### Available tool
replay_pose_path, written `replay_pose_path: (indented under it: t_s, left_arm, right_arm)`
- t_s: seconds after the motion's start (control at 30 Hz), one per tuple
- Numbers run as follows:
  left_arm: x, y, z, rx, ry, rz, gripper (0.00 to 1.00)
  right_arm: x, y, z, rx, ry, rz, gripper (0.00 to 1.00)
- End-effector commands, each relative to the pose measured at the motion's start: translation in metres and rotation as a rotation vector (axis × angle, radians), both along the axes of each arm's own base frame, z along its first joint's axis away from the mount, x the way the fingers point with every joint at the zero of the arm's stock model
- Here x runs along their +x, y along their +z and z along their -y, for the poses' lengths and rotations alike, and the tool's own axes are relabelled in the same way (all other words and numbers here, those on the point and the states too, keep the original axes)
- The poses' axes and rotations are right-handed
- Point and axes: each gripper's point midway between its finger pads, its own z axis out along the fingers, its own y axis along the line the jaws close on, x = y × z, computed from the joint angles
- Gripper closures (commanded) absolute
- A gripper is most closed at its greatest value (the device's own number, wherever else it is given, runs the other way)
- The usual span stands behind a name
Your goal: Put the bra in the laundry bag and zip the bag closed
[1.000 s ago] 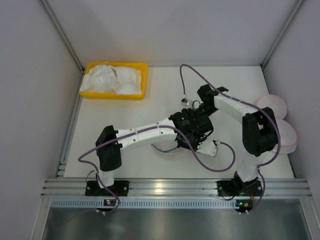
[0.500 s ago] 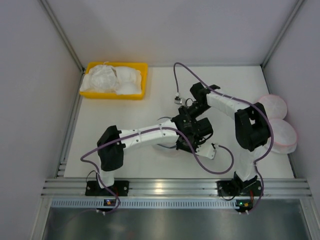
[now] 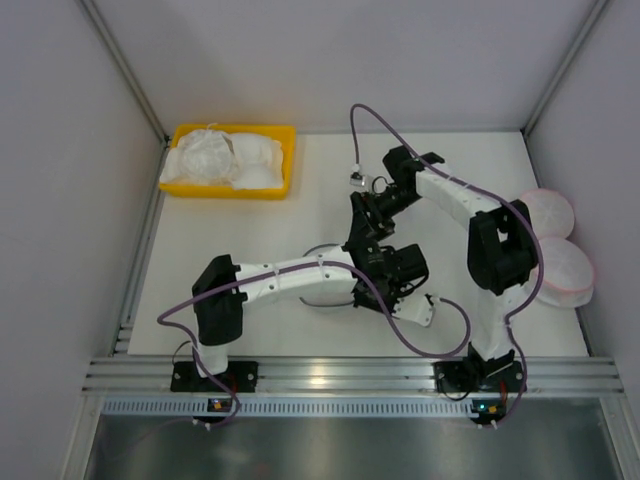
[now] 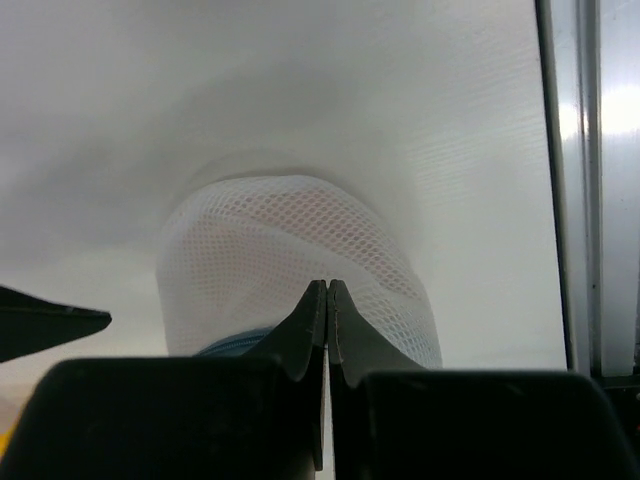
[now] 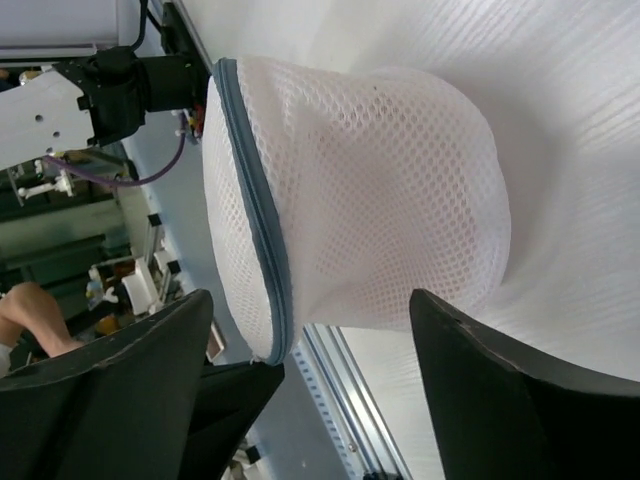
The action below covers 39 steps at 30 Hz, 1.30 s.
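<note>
From above, a yellow plastic tray (image 3: 289, 160) holds lumpy white garments (image 3: 225, 155). Left wrist: left pincer (image 4: 327, 285) closed against the round white mesh laundry bag (image 4: 300, 215), pale pink bra (image 4: 250, 255) faintly showing inside. Right wrist: right pincer (image 5: 310, 298) open, flanking it.

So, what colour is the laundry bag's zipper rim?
The zipper rim is dark blue-grey on the white laundry bag; the right wrist view shows it best.

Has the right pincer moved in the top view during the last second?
Yes. The right pincer has shifted up and left in the top view, ending nearer the yellow tray.
</note>
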Motion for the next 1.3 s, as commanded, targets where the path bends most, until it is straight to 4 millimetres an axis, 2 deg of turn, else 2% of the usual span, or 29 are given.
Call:
replay_pose_path:
  t_s: [0.0, 0.1, 0.17, 0.2, 0.33, 0.37, 0.4, 0.43, 0.47, 0.5, 0.53, 0.57, 0.6, 0.63, 0.77, 0.83, 0.93, 1.03, 1.07, 1.17, 1.23, 1.27]
  left_arm:
    - [0.020, 0.020, 0.016, -0.065, 0.039, 0.070, 1.00]
    - [0.029, 0.021, 0.019, -0.065, 0.053, 0.090, 1.00]
    - [0.032, 0.022, 0.023, -0.072, 0.053, 0.093, 1.00]
    - [0.034, 0.022, 0.024, -0.074, 0.057, 0.095, 1.00]
    - [0.036, 0.021, 0.028, -0.077, 0.054, 0.097, 1.00]
    - [0.037, 0.023, 0.028, -0.079, 0.054, 0.098, 1.00]
    - [0.037, 0.022, 0.028, -0.078, 0.052, 0.097, 1.00]
    - [0.035, 0.023, 0.028, -0.083, 0.049, 0.091, 1.00]
    - [0.034, 0.024, 0.028, -0.087, 0.048, 0.086, 1.00]
    - [0.033, 0.024, 0.029, -0.089, 0.047, 0.078, 1.00]
    - [0.029, 0.025, 0.027, -0.095, 0.042, 0.063, 1.00]
    - [0.027, 0.025, 0.026, -0.097, 0.040, 0.053, 1.00]
    - [0.023, 0.025, 0.023, -0.095, 0.035, 0.047, 1.00]
    - [0.021, 0.024, 0.020, -0.093, 0.034, 0.046, 1.00]
    - [-0.010, 0.021, 0.013, -0.101, -0.018, -0.048, 1.00]
    - [-0.022, 0.018, 0.010, -0.095, -0.039, -0.072, 1.00]
    - [-0.030, 0.019, 0.008, -0.101, -0.046, -0.095, 1.00]
    - [-0.025, 0.020, 0.010, -0.099, -0.037, -0.073, 1.00]
    - [-0.022, 0.019, 0.010, -0.094, -0.025, -0.057, 1.00]
    - [-0.005, 0.022, 0.016, -0.091, 0.007, 0.001, 1.00]
    - [0.006, 0.024, 0.021, -0.097, 0.032, 0.021, 1.00]
    - [0.011, 0.024, 0.022, -0.102, 0.043, 0.022, 1.00]
  right_arm:
    - [-0.008, 0.020, 0.023, -0.011, 0.008, 0.087, 0.15]
    - [-0.024, 0.017, 0.031, -0.026, 0.008, 0.055, 0.18]
    - [-0.031, 0.019, 0.028, 0.007, -0.003, 0.025, 0.21]
    - [-0.040, 0.014, 0.026, 0.008, 0.004, -0.006, 0.24]
    - [-0.053, 0.004, 0.013, 0.010, 0.038, -0.030, 0.31]
    - [-0.054, 0.003, 0.009, 0.017, 0.048, -0.034, 0.35]
    - [-0.057, 0.002, 0.005, 0.018, 0.063, -0.034, 0.48]
    - [-0.057, 0.002, 0.002, 0.021, 0.067, -0.036, 0.55]
    - [-0.054, 0.002, -0.001, 0.027, 0.069, -0.035, 0.63]
    - [-0.051, 0.002, -0.002, 0.025, 0.067, -0.031, 0.78]
    - [-0.048, 0.002, -0.003, 0.024, 0.065, -0.024, 0.85]
    - [-0.042, 0.001, -0.005, 0.023, 0.063, -0.016, 0.98]
    - [-0.036, 0.002, -0.005, 0.022, 0.056, -0.007, 1.00]
    - [-0.031, 0.002, -0.005, 0.023, 0.051, 0.002, 1.00]
    - [0.000, 0.005, -0.007, 0.050, 0.020, 0.038, 1.00]
    - [0.008, 0.010, -0.011, 0.072, 0.009, 0.043, 1.00]
    - [0.016, 0.018, -0.017, 0.100, 0.005, 0.066, 1.00]
    - [0.015, 0.020, -0.014, 0.082, 0.006, 0.074, 0.99]
    - [0.014, 0.021, -0.013, 0.074, 0.008, 0.070, 0.79]
    - [0.000, 0.021, 0.000, 0.021, 0.029, 0.070, 0.42]
    - [-0.005, 0.024, 0.012, -0.015, 0.028, 0.112, 0.31]
    - [-0.009, 0.018, 0.021, -0.038, 0.014, 0.094, 0.28]
